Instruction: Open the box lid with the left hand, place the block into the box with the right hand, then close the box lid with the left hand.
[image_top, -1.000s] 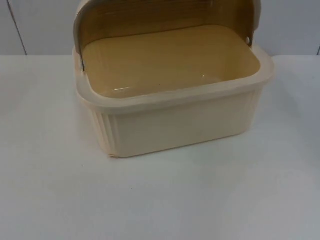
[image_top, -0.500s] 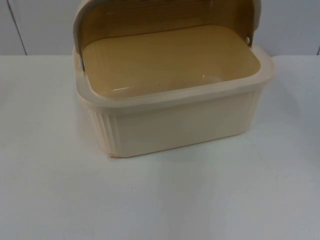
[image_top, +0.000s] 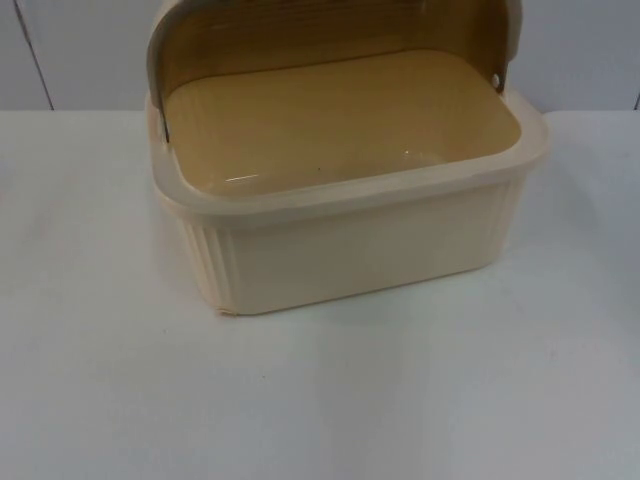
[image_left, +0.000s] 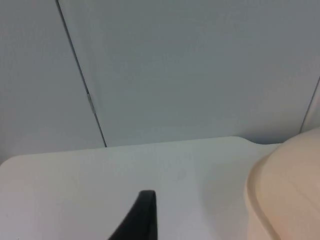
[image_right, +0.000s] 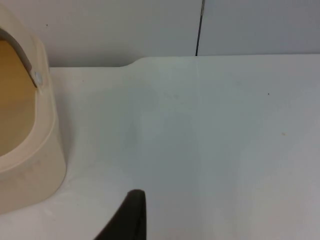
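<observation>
glossy ribbed plastic box (image_top: 350, 240), smooth matt table (image_top: 320, 400)

A white table (image_top: 320, 400) runs back to a grey wall (image_top: 80, 50) made of panels with dark vertical seams (image_left: 80, 75), and the table's far edge has a rounded step (image_right: 132, 62).
</observation>
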